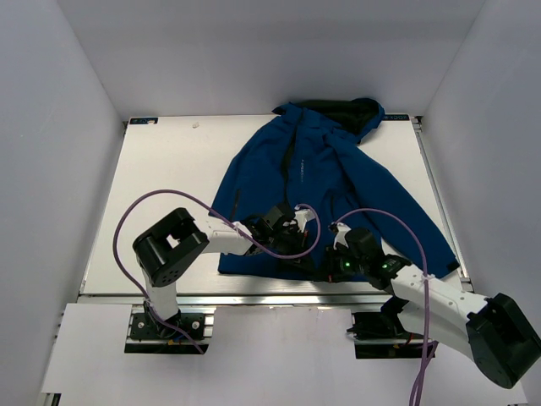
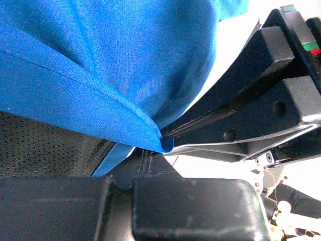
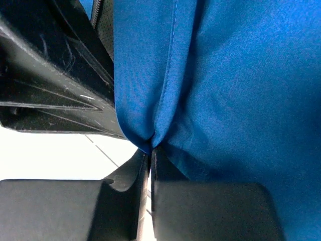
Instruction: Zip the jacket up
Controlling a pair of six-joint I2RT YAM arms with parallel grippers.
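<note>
The royal-blue jacket [image 1: 317,182] lies spread on the table, hood at the far edge, hem toward me. My left gripper [image 1: 292,227] sits at the hem near the front opening, shut on the blue hem edge [image 2: 150,135]; black mesh lining [image 2: 40,145] shows beside it. My right gripper [image 1: 331,269] is at the bottom hem just right of it, shut on a fold of blue fabric [image 3: 150,135]. A short stretch of dark zipper [image 3: 96,12] shows at the top left of the right wrist view. The two grippers are close together.
The white table [image 1: 169,186] shows left of the jacket. Grey enclosure walls stand on three sides. Purple cables [image 1: 152,207] loop over both arms. The right gripper's body [image 2: 261,95] fills the right of the left wrist view.
</note>
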